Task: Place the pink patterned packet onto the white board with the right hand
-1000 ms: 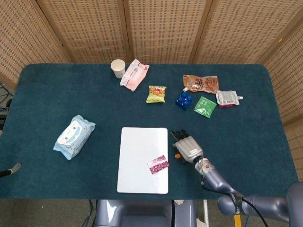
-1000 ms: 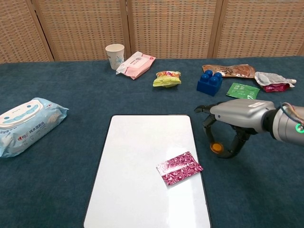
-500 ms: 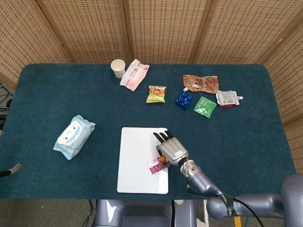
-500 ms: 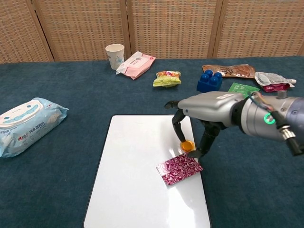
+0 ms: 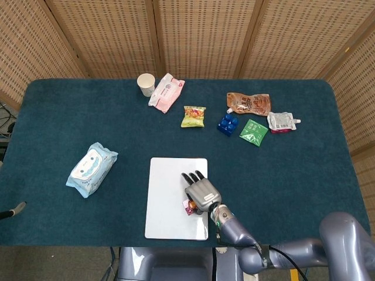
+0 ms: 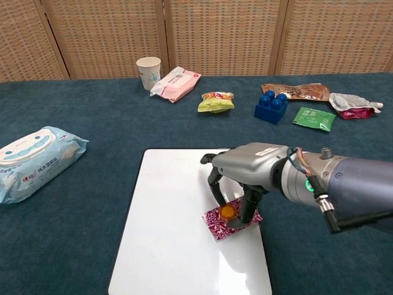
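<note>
Head cam overhead, chest cam low-front; share table point(image 5: 53, 111).

The right hand point(image 6: 236, 184) has moved left, now over the pink packet point(image 6: 216, 222).

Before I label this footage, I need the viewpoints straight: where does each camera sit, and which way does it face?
Head view: high above the near table edge, looking steeply down on the dark teal cloth-covered table; the grey right robot hand and its arm show.
Chest view: low at the near edge, looking across toward the wicker screen; the right robot hand enters from the right.
Shared: that hand over the pink patterned packet on the flat white rectangular board.
</note>
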Robot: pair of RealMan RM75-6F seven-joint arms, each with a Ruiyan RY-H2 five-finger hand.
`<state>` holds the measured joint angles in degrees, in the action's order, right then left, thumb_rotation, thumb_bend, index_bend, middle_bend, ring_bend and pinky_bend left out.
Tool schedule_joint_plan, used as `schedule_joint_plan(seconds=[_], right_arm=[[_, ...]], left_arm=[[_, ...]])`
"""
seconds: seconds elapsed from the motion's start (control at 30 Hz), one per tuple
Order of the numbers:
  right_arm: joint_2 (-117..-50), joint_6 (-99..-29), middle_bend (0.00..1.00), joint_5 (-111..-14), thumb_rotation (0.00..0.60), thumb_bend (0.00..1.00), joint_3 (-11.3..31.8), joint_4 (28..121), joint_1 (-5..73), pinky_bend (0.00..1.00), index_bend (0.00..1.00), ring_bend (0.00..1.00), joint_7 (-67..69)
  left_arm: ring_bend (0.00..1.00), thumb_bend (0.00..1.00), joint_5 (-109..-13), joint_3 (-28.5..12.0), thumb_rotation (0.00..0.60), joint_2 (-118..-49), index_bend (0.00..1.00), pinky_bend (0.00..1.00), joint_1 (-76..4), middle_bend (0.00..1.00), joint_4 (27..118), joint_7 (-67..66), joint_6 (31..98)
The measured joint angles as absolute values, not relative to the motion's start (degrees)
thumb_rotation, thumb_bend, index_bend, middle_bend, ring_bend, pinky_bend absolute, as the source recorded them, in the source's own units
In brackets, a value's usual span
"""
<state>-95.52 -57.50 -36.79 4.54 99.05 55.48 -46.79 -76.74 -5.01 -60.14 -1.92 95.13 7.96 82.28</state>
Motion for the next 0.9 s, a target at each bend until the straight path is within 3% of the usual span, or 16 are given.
schedule_joint_plan(seconds=[0.07,0.13,0.53,0.6,0.73,0.9], right_arm=[[-95.5,-57.6,0.00,-35.9,0.600,0.21,4.4,99.1,55.7,0.00,0.15,0.00,-47.2],[-95.2,-57.4,0.00,-34.6,0.600,0.21,4.4,99.4,56.0,0.00,0.10,0.00,-47.4],[-90.5,-58.8,0.00,-34.2,0.600,0.23,5.0,105.1,56.4,0.00,0.09,0.00,-46.8],[-88.4,-59.6,0.00,-36.0,0.600,0.20,5.1,106.8,55.8,0.00,0.09,0.00,-46.0],[-82.6,-62.1,0.00,-44.0,0.600,0.02,4.8,109.4,52.7,0.00,0.08,0.00,-41.4],[-76.6,-67.0,0.00,-57.6,0.600,0.00,3.4,107.4,46.5,0.00,0.04,0.00,-30.4]], left_arm=[[0.00,0.00,-76.7,-5.0,0.584,-60.1,0.00,0.00,-1.9,0.00,95.1,8.1,82.2],[0.00,0.00,-76.7,-5.0,0.583,-60.1,0.00,0.00,-2.0,0.00,95.0,8.1,82.1],[0.00,0.00,-76.6,-5.1,0.584,-60.0,0.00,0.00,-1.9,0.00,95.0,8.5,82.2],[0.00,0.00,-76.6,-5.1,0.584,-59.9,0.00,0.00,-1.9,0.00,94.9,8.7,82.2],[0.00,0.00,-76.8,-5.1,0.584,-59.7,0.00,0.00,-1.7,0.00,94.9,9.5,82.4],[0.00,0.00,-77.6,-5.1,0.584,-59.2,0.00,0.00,-1.4,0.00,95.5,10.0,83.4]])
